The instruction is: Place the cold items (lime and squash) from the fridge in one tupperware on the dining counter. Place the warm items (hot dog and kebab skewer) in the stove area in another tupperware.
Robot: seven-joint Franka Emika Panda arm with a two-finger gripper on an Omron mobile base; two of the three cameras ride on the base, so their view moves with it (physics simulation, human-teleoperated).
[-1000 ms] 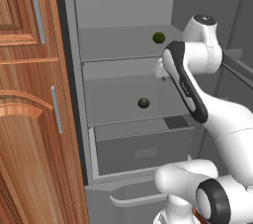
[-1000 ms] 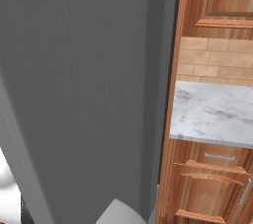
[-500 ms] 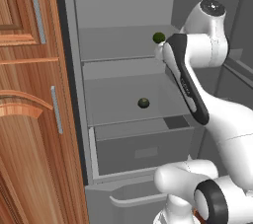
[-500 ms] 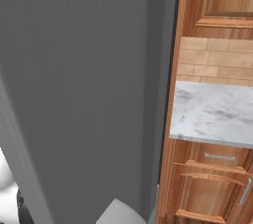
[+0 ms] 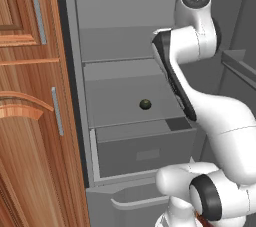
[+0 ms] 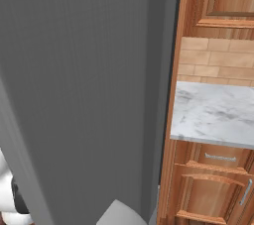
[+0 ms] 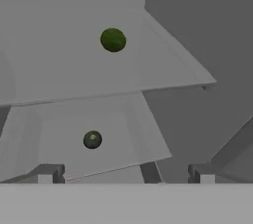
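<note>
The jaws are seen spread wide in the hand view, the two finger tips (image 7: 48, 176) standing far apart at the bottom, and nothing is held between them. The gripper (image 7: 126, 178) is aimed into the open fridge (image 5: 130, 46), with two grey shelves ahead of it, a round green item on each.

On the upper shelf (image 7: 163, 65) a bright green round item (image 7: 112, 39), apparently the lime, is seen lying alone, well clear of the shelf edge. On the lower shelf (image 7: 133, 134) a smaller, darker green round item (image 7: 92, 139) is seen, also alone; which of the two is the squash cannot be told with certainty. In the left base view the darker item (image 5: 145, 104) is shown resting near the middle of its shelf, above a closed grey drawer (image 5: 145, 151). The spot where the upper item would lie is covered there by the white arm (image 5: 200, 106), which is bent up and into the fridge from the lower right.

The fridge interior is rendered in plain flat grey. To its left a wooden cabinet (image 5: 27, 121) with a metal handle (image 5: 57, 111) is seen. In the right base view a broad grey panel, taken to be the fridge door (image 6: 84, 95), is shown close to the camera; beyond it a marble tabletop (image 6: 218, 115), a tan tiled backsplash (image 6: 218, 63) and wooden cupboards (image 6: 213, 184) are seen.
</note>
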